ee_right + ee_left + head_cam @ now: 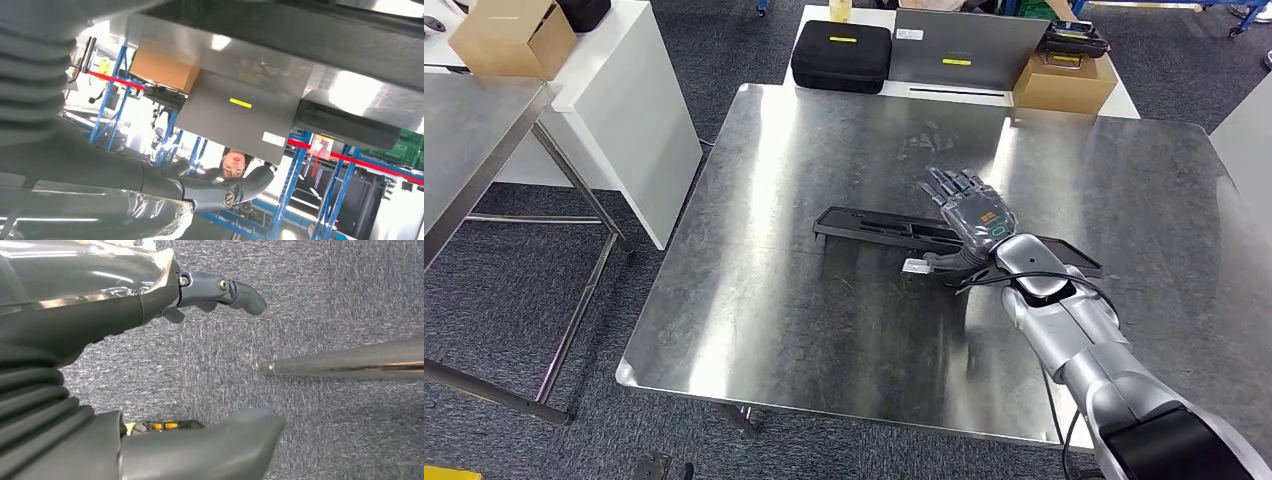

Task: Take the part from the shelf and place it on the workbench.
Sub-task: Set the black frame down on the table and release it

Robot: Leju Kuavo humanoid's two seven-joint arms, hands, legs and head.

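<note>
— Part, where is it?
— The long flat black plastic part (879, 228) lies on the shiny steel workbench (754, 300).
— And the hands?
— The right hand (972, 212) is above it, fingers spread, holding nothing. The left hand (100, 340) hangs over grey carpet (350, 290), empty.

Grey carpet (724, 60), white table (634, 90)

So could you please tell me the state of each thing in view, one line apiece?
Black part: lying flat on the workbench, its near end under the right hand.
Right hand: over the part, fingers stretched out; grip cannot be told.
Left hand: hanging above the carpet, holding nothing.
Black case: closed.
Cardboard box: closed.
</note>
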